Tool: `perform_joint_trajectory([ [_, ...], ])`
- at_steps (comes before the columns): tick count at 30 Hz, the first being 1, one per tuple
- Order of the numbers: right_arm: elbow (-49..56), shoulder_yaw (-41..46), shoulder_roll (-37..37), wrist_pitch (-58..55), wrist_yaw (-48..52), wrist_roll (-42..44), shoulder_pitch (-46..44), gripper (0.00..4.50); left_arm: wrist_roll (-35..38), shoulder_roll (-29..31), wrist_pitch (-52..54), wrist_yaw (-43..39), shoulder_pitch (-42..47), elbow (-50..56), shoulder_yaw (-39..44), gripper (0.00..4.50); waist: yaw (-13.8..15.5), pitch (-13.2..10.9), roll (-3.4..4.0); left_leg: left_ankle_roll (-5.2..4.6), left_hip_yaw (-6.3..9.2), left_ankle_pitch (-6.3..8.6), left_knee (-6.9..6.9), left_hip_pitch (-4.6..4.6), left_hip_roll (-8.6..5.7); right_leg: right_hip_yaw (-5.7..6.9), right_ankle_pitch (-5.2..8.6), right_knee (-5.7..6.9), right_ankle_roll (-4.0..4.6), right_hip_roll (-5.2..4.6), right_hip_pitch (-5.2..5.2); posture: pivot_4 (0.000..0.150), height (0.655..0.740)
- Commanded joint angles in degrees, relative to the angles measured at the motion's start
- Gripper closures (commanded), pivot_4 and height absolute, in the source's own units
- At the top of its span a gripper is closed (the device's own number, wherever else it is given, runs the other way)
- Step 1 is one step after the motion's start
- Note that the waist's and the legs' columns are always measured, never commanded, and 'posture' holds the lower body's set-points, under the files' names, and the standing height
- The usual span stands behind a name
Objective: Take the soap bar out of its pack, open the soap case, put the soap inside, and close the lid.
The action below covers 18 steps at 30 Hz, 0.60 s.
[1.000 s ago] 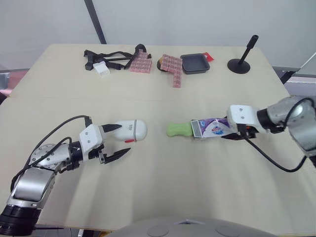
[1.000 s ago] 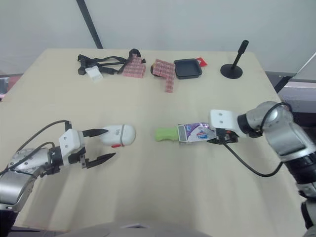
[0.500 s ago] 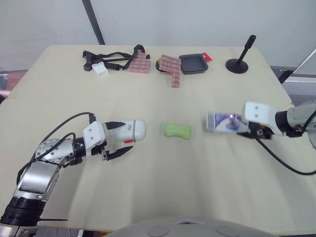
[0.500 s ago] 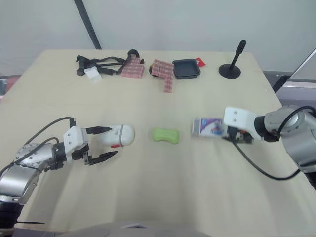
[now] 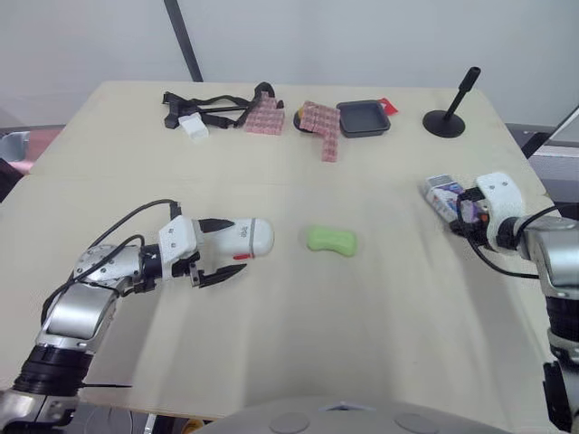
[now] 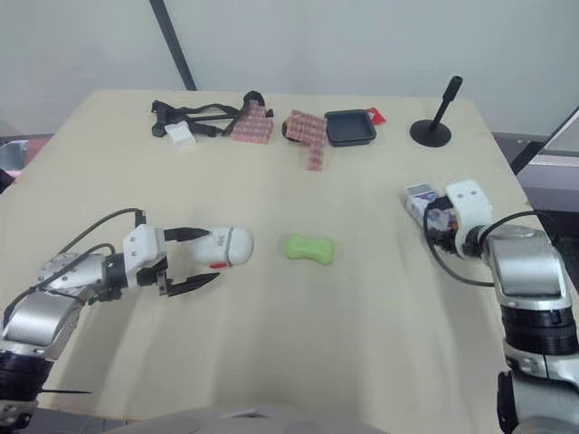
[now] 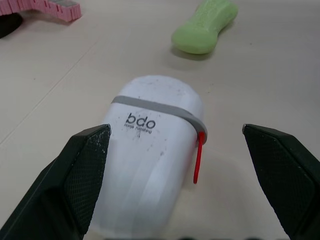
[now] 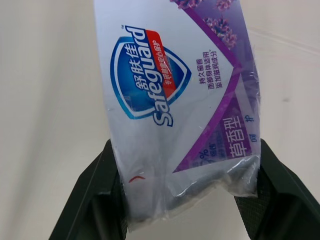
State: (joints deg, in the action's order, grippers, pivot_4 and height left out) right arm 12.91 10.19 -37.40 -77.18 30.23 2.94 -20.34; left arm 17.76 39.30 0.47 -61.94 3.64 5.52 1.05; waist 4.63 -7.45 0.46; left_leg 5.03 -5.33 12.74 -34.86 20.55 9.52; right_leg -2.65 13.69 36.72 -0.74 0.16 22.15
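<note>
Right then, out of its wrapper and lying bare on the beige table (image 5: 380, 334): green peanut-shaped soap bar (image 5: 330, 240), just ahead of the left gripper (image 5: 233, 246), a little past the domed end of the white rounded plastic soap case with grey band and red latch (image 5: 246, 239). Spread wide, that left gripper, one finger either side of the case body, not yet pinching. Well apart from the soap, right gripper (image 8: 182, 165) clamped on the crinkled purple-and-white soap pack (image 8: 170, 90), apparently empty. Looks like time to brace the case and be rid of the wrapper. Best to squeeze squarely across the body behind the grey band, staying off the red latch so as to leave the lid free; then drop the pack somewhere away from the work. Case pointing dome-first away from the left wrist, long axis running along the fingers. Soap's long axis roughly in that same line, slightly skewed, nearer lobe toward the dome.
</note>
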Motion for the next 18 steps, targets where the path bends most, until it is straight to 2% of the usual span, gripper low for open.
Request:
perform_joint_trajectory([
  [1,0.7,1.4,-1.6,-0.2,-1.3,0.6,0.7,0.62,0.4,0.4,-0.9,-0.4,0.9,0.0,0.6,0.00,0.0,0.0,0.00,0.01,0.00,0.00,0.03,0.01,0.00,0.00,0.00,-0.03,0.00,0.01,0.00,0.150,0.7400],
  [3,1.3,1.5,-2.5,0.4,-1.1,1.2,1.4,0.01,0.3,0.5,-1.0,-0.5,1.0,-0.2,0.6,0.00,-0.1,0.0,0.02,0.01,-0.01,0.00,0.04,0.12,-0.01,-0.02,0.00,-0.06,-0.01,0.02,-0.01,0.150,0.7400],
  [6,3.2,1.1,-5.3,2.2,0.8,2.7,3.1,0.01,0.1,0.4,-1.2,-0.6,1.1,-0.4,0.4,0.00,0.0,0.0,0.04,0.03,-0.01,0.01,0.04,0.10,0.00,-0.01,0.00,-0.09,-0.01,0.01,-0.05,0.150,0.7400],
  [9,6.3,1.3,-11.9,7.4,5.6,4.3,7.2,0.01,-0.1,0.2,-1.3,-0.6,1.2,-0.5,0.2,0.00,0.1,0.0,0.11,0.03,-0.01,0.02,0.05,0.08,0.01,-0.01,0.00,-0.11,-0.02,0.00,-0.07,0.150,0.7400],
  [14,12.1,10.0,-22.1,28.4,20.4,8.2,18.2,0.01,0.1,0.4,-1.5,-0.8,1.2,-0.6,0.5,0.00,0.1,0.0,0.15,0.03,0.00,0.03,0.13,0.07,0.16,0.00,0.00,-0.26,-0.03,-0.03,-0.14,0.150,0.7400],
  [18,14.6,14.0,-24.3,38.8,28.3,12.0,20.7,0.01,1.5,1.1,-0.8,-1.0,0.7,0.0,2.0,0.00,-0.8,0.0,0.13,0.01,-0.01,0.03,0.10,0.02,0.21,-0.03,0.00,-0.21,-0.02,-0.03,-0.16,0.150,0.7400],
])
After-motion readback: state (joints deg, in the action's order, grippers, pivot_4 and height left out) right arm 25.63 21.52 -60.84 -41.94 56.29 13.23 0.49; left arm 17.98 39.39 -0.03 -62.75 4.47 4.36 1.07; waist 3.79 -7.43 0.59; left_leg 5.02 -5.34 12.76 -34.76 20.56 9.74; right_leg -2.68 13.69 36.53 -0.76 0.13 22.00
